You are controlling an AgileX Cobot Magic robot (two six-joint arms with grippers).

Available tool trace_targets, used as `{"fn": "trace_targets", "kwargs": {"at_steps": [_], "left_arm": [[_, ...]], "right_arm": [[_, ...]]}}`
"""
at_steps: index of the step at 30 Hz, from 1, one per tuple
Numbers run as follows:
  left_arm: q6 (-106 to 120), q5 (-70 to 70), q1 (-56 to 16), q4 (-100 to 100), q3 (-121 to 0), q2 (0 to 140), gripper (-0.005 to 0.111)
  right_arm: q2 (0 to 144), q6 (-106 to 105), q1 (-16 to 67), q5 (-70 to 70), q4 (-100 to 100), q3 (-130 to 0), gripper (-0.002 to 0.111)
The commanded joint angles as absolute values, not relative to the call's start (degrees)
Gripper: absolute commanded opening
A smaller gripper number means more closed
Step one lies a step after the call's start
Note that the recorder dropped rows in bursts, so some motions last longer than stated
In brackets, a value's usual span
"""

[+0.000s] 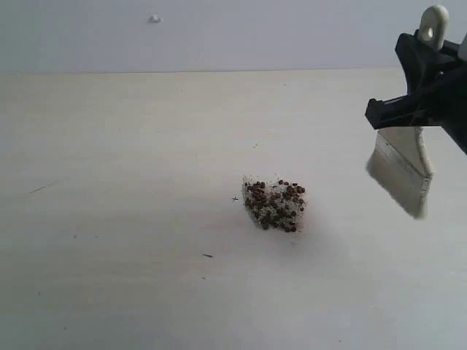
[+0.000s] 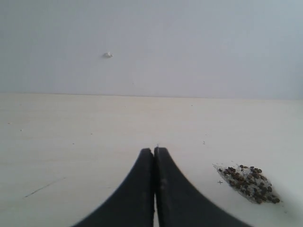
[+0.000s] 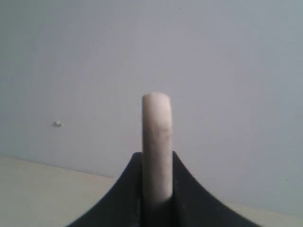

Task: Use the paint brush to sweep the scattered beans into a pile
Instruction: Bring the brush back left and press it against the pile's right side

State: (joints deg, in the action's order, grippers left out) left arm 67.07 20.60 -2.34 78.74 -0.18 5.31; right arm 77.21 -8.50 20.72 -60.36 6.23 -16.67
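The reddish-brown beans lie gathered with whitish grains in one small pile near the middle of the pale table; the left wrist view shows that pile off to one side of my left gripper. High at the right edge, my right gripper is shut on the paint brush, handle end up, whitish bristles hanging clear above the table, well right of the pile. In the right wrist view the cream handle stands clamped between the black fingers of the right gripper. My left gripper is shut and empty.
A wall rises behind the table with a small white fitting on it. A few dark specks and scratches mark the tabletop left of and in front of the pile.
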Motion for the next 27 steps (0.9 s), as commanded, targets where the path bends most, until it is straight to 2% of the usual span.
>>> {"fn": "trace_targets", "kwargs": {"at_steps": [1, 4, 16, 27], "left_arm": [[67.3, 20.8, -2.8, 78.7, 0.0, 5.4, 0.000], [67.3, 20.8, -2.8, 78.7, 0.0, 5.4, 0.000], [67.3, 20.8, -2.8, 78.7, 0.0, 5.4, 0.000], [67.3, 20.8, -2.8, 78.7, 0.0, 5.4, 0.000]], "right_arm": [[82.0, -7.0, 19.8, -64.3, 3.9, -17.0, 0.000], [86.7, -4.1, 19.8, -70.0, 4.4, -17.0, 0.000], [100.8, -0.8, 19.8, -70.0, 6.7, -26.9, 0.000], [105.5, 3.5, 19.9, -69.0, 7.5, -29.8, 0.000]]}}
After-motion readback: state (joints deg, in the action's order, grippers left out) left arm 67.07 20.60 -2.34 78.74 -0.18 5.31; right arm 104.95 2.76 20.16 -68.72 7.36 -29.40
